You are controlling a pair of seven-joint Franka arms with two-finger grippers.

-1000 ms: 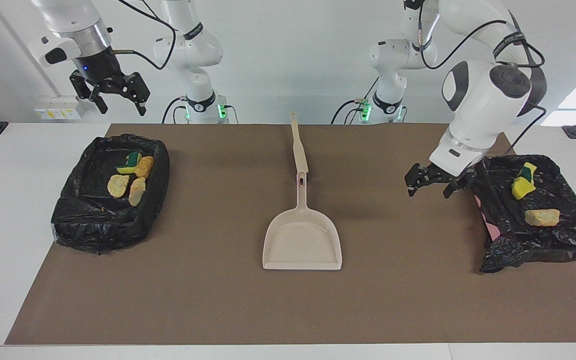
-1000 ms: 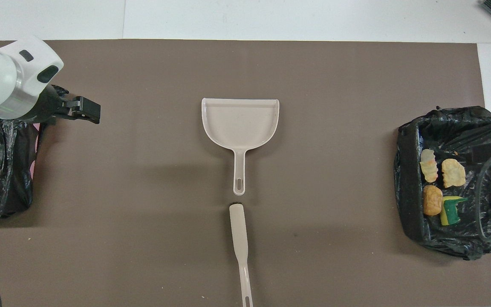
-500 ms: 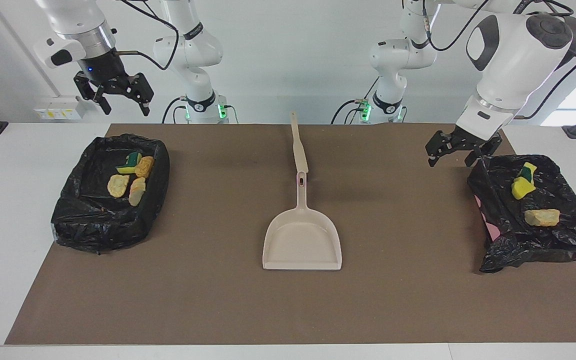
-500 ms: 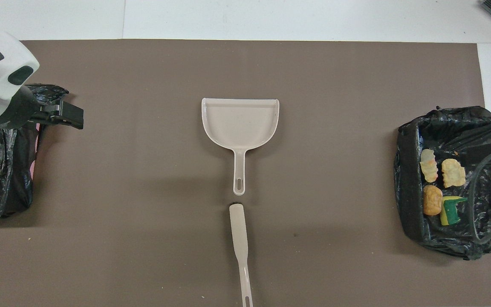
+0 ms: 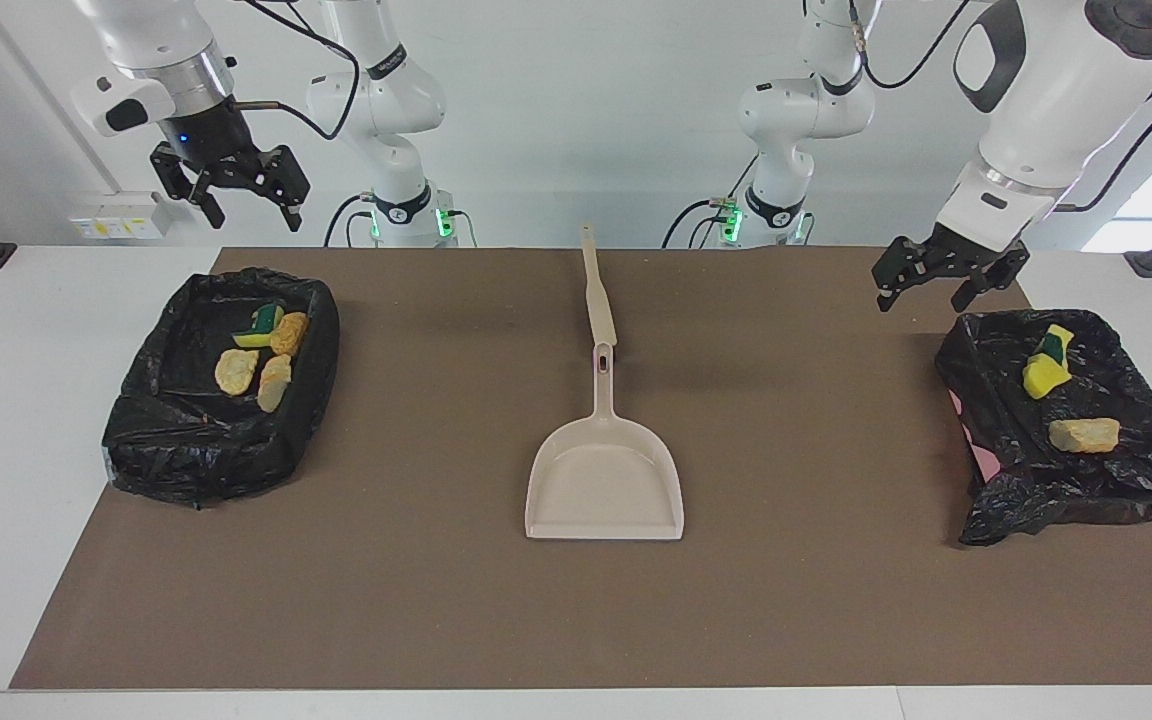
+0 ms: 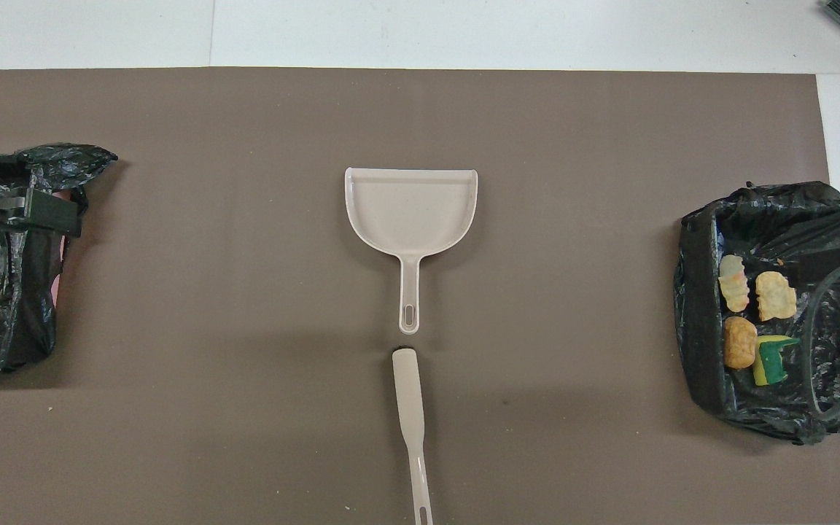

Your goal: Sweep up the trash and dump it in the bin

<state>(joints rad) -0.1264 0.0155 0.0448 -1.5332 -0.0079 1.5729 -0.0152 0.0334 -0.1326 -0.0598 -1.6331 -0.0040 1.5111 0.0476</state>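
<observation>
Facing view: the trash [image 5: 261,360] is lying in the bin [image 5: 221,385] at the right arm's end, more scraps [image 5: 1066,400] in the second bin [image 5: 1066,420] at the left arm's end; none is showing on the mat [image 5: 436,560], so the task is looking finished. The dustpan [image 5: 604,480] and brush handle [image 5: 596,290] are lying mid-table. The left gripper [image 5: 941,280] is hanging open and empty beside its bin, the right gripper [image 5: 236,190] likewise above its own.

Trash lay in two black-lined bins. The bin [image 5: 221,385] at the right arm's end of the table held three tan crusty lumps [image 5: 236,371] and one yellow sponge piece with green backing [image 5: 259,326]. The second bin [image 5: 1071,425], at the left arm's end, held two yellow-green sponge pieces [image 5: 1046,375] and one tan lump [image 5: 1084,434].
</observation>
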